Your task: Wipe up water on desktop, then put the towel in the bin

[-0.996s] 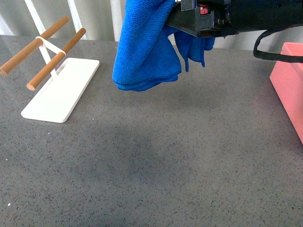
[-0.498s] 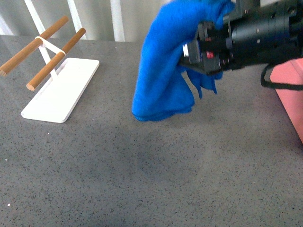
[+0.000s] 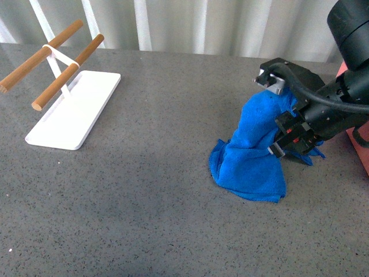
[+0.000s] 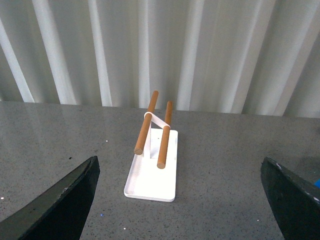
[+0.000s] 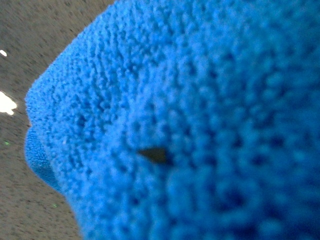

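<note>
Right fingers were clenched on the towel, low over the counter, right of centre in the front view. Towel was bunched into a tall heap: top drawn up into the grip, bottom folds spread out & touching the counter. The right arm's black body & cable covered the cloth's far side, w/ a small blue corner showing under the arm. The bin stood just beside, at the right border. Only a pink sliver showed behind the arm, so couldn't tell whether towel & bin touched.

Right wrist view was nearly all towel, pressed close to the lens & blurred, w/ a strip of speckled counter along one side. The fingers were hidden by cloth there.

Left fingers were released: spread wide, nothing btwn them, hanging over bare counter & facing the white tray.

In the front view the white tray lay far left on the counter, well apart from the towel. Two wooden rods sat above it on a thin white stand, approx. parallel & tilted, w/ their near ends lower. A pale ribbed wall ran behind the counter's back edge.
</note>
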`<state>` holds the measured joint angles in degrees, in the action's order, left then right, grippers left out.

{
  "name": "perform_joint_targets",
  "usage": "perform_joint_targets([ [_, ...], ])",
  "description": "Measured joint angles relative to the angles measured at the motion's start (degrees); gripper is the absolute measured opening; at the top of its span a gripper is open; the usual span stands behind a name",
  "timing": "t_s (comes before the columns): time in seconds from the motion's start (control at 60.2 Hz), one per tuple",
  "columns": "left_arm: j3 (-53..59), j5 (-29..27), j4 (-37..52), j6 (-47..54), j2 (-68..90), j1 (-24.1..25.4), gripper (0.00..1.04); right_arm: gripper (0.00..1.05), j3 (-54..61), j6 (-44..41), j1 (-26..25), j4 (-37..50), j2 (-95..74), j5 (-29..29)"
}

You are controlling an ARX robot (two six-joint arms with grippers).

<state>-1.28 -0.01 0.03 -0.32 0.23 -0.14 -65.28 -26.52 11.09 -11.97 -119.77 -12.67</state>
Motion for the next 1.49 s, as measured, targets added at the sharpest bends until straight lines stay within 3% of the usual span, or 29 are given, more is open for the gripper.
perform_joint_targets([
  [0.133,0.0,0.0,0.0,0.0,0.0,0.0,0.98,0.05,-5.7,-4.6,0.4,-2.9,-6.0,5.6],
  [0.481,0.0,0.0,0.0,0.0,0.0,0.0,0.98,0.05,-21.6,-7.3,2.6,-9.6,-16.0,13.7],
  [0.747,0.0,0.0,0.0,0.0,0.0,0.0,0.98,0.05,-33.8,-7.0,5.0,-13.7,-22.1,16.9],
  [0.913,0.0,0.0,0.0,0.0,0.0,0.0,0.98,0.05,-38.9,-6.1,6.7,-15.0,-24.2,16.1],
  [1.178,0.0,0.0,0.0,0.0,0.0,0.0,0.98,0.05,-40.6,-4.0,10.8,-14.8,-24.7,10.2],
  [1.494,0.0,0.0,0.0,0.0,0.0,0.0,0.98,0.05,-27.3,1.0,14.4,-10.6,-12.9,2.2],
])
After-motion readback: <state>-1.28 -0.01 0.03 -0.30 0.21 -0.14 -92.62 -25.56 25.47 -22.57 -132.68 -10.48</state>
